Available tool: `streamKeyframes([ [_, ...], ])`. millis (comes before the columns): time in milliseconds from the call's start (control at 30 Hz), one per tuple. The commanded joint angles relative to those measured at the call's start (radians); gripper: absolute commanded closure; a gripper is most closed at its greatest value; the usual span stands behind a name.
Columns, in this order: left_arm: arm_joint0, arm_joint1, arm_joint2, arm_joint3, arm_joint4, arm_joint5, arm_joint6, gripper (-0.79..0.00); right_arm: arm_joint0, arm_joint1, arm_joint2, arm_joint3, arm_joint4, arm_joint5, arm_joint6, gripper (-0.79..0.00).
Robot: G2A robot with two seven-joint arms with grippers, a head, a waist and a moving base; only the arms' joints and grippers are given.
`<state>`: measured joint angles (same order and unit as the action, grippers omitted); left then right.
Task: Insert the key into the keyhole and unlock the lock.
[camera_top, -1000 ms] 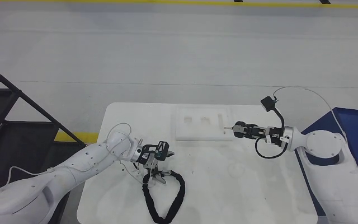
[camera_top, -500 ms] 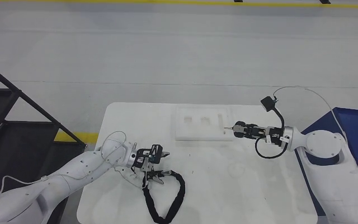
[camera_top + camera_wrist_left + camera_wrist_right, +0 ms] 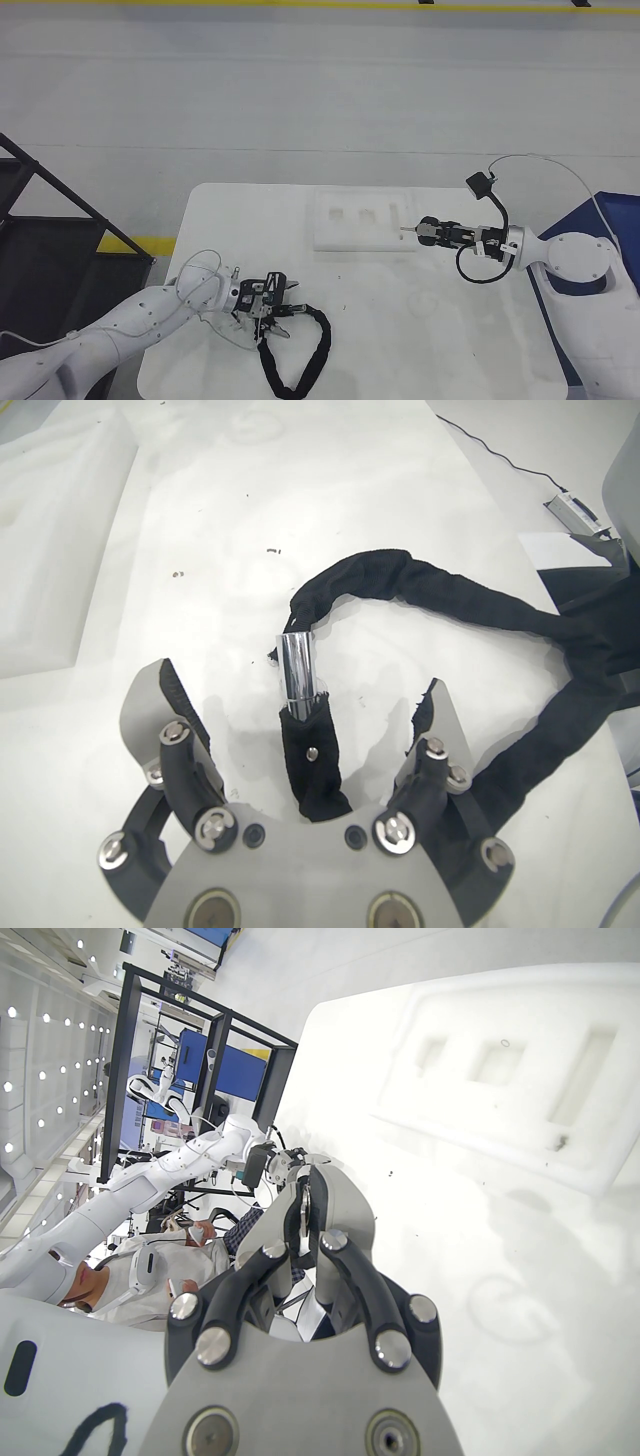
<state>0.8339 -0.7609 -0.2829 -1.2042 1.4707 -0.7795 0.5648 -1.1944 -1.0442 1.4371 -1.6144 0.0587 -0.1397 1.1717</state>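
While the left hand [image 3: 300, 687] hangs over the near part of the counter [image 3: 450, 330], its 2 fingers [image 3: 170, 695] are spread wide and grip nothing. They stand on either side of the lock [image 3: 450, 595] without touching it. The lock is a long loop in a black fabric sleeve, lying flat on the counter near the front edge on the robot's left side. Its chrome cylinder [image 3: 297, 665] lies between the open fingers, with 1 end tucked into a sleeve end that bears a small stud. Farther back, on the right side, the right hand [image 3: 306, 1188] is clamped tight on the key [image 3: 304, 1209], a small metal piece pinched between its pads. This hand is just beside the right end of a white foam tray [image 3: 340, 238]. The tray has 3 rectangular recesses and lies along the counter's far edge, well apart from the lock.
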Motion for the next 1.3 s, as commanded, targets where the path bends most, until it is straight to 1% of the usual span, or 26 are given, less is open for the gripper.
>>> streamKeyframes([
  [0, 0.009, -0.001, -0.008, -0.003, 0.001, 0.010, -0.010, -0.748, 0.000, 0.000, 0.000, 0.000, 0.000, 0.000, 0.000, 0.000],
  [100, 0.018, -0.002, -0.019, -0.005, 0.006, 0.020, -0.016, -0.613, 0.000, 0.000, 0.000, 0.000, 0.000, 0.000, 0.000, 0.000],
  [167, 0.024, -0.001, -0.028, -0.002, 0.008, 0.026, -0.022, -0.616, 0.000, 0.000, 0.000, 0.000, 0.000, 0.000, 0.000, 0.000],
  [200, 0.027, -0.002, -0.032, -0.002, 0.007, 0.029, -0.024, -0.551, 0.000, 0.000, 0.000, 0.000, 0.000, 0.000, 0.000, 0.000],
  [233, 0.031, -0.002, -0.035, -0.002, 0.007, 0.026, -0.026, -0.400, 0.000, 0.000, 0.000, 0.000, 0.000, 0.000, 0.000, 0.000],
  [267, 0.032, -0.002, -0.038, -0.002, 0.010, 0.024, -0.031, -0.369, 0.000, 0.000, 0.000, 0.000, 0.000, 0.000, 0.000, 0.000],
  [400, 0.040, -0.005, -0.048, -0.004, 0.020, 0.015, -0.048, -0.369, 0.000, 0.000, 0.000, 0.000, 0.000, 0.000, 0.000, 0.000],
  [467, 0.045, -0.007, -0.053, -0.004, 0.020, 0.010, -0.059, -0.246, 0.000, 0.000, 0.000, 0.000, 0.000, 0.000, 0.000, 0.000],
  [500, 0.047, -0.009, -0.055, -0.003, 0.019, 0.010, -0.067, -0.145, 0.000, 0.000, 0.000, 0.000, 0.000, 0.000, 0.000, 0.000],
  [533, 0.049, -0.010, -0.058, -0.004, 0.019, 0.010, -0.076, 0.000, 0.000, 0.000, 0.000, 0.000, 0.000, 0.000, 0.000, 0.000],
  [667, 0.057, -0.015, -0.070, -0.016, 0.009, 0.006, -0.091, 0.000, 0.000, 0.000, 0.000, 0.000, 0.000, 0.000, 0.000, 0.000],
  [800, 0.056, -0.014, -0.093, -0.042, 0.003, -0.009, -0.081, 0.000, 0.000, 0.000, 0.000, 0.000, 0.000, 0.000, 0.000, 0.000],
  [1200, -0.003, 0.006, -0.199, -0.157, -0.028, -0.184, 0.049, 0.000, -0.002, 0.000, -0.001, -0.001, -0.004, 0.001, -0.004, 0.000],
  [1267, -0.017, 0.004, -0.215, -0.170, -0.041, -0.205, 0.058, 0.000, -0.013, 0.003, -0.015, -0.025, -0.056, 0.019, -0.003, 0.000],
])
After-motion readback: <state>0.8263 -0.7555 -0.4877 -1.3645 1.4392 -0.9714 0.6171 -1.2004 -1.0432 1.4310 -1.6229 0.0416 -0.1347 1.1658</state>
